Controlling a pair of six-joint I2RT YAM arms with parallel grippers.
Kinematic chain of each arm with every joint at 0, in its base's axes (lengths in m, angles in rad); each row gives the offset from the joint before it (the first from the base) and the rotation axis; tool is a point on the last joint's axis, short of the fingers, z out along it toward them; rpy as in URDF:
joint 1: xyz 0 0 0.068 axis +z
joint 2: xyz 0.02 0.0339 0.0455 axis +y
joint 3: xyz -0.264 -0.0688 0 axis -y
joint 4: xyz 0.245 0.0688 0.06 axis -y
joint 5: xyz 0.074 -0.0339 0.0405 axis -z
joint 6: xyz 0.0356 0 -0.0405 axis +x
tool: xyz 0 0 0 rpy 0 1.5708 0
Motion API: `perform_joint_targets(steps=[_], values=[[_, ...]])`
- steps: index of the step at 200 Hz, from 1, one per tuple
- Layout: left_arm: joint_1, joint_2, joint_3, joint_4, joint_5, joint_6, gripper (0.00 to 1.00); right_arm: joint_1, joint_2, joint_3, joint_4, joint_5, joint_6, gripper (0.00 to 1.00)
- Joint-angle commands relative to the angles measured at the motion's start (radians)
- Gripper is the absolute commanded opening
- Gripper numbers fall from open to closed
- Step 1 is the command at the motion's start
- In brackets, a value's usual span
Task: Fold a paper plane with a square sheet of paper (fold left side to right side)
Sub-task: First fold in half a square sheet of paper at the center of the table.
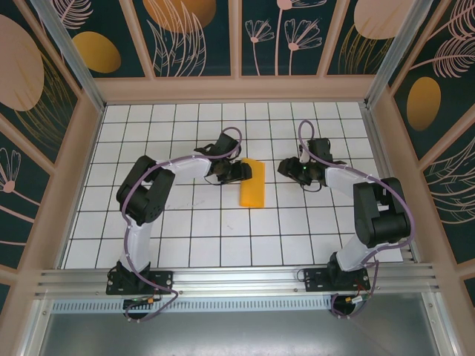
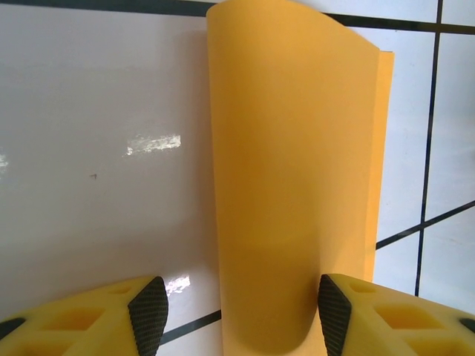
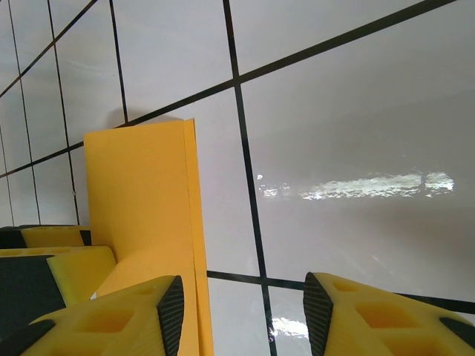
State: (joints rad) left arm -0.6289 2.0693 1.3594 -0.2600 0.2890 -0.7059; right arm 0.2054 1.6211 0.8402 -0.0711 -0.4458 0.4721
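- The orange-yellow sheet of paper (image 1: 252,183) lies near the middle of the white tiled worktop (image 1: 185,230). It is folded over into a narrow double-layered strip.
- From the top camera, the strip's long side runs away from the arm bases with a slight tilt, and it lies between the two pincers.
- In the left wrist view the sheet of paper (image 2: 289,185) has its upper layer bowed up rather than pressed flat. A thin band of the lower layer peeks out along one long edge.
- The left pincer (image 1: 239,173) sits at the strip's left edge. Seen from its own wrist, the left pincer (image 2: 243,315) has its jaws standing apart, with the end of the strip lying between them.
- One dark pad sits close against the paper's edge and the other stands clear over bare tile. The jaws are not clamped on the paper.
- The right pincer (image 1: 285,169) is just to the right of the strip and apart from it.
- In the right wrist view the right pincer (image 3: 243,311) has its jaws moderately wide, and the gap between them is over bare tile and a dark grid line.
- There the sheet of paper (image 3: 141,200) lies to the left, with both layers visible along its edge.
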Motion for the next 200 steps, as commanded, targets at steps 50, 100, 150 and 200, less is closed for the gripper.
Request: perform_joint_targets(steps=[50, 100, 150, 200], values=[[-0.059, 0.129, 0.055, -0.074, -0.054, 0.059, 0.61, -0.004, -0.038, -0.027, -0.006, 0.000, -0.021, 0.50], [-0.063, 0.143, 0.068, -0.077, -0.059, 0.050, 0.61, -0.001, -0.035, -0.030, -0.006, -0.022, -0.021, 0.50], [-0.062, 0.160, 0.081, -0.073, -0.064, 0.021, 0.61, 0.000, -0.036, -0.037, -0.003, -0.029, -0.018, 0.50], [-0.064, 0.172, 0.086, -0.078, -0.058, 0.019, 0.61, 0.001, -0.032, -0.037, -0.001, -0.031, -0.017, 0.50]])
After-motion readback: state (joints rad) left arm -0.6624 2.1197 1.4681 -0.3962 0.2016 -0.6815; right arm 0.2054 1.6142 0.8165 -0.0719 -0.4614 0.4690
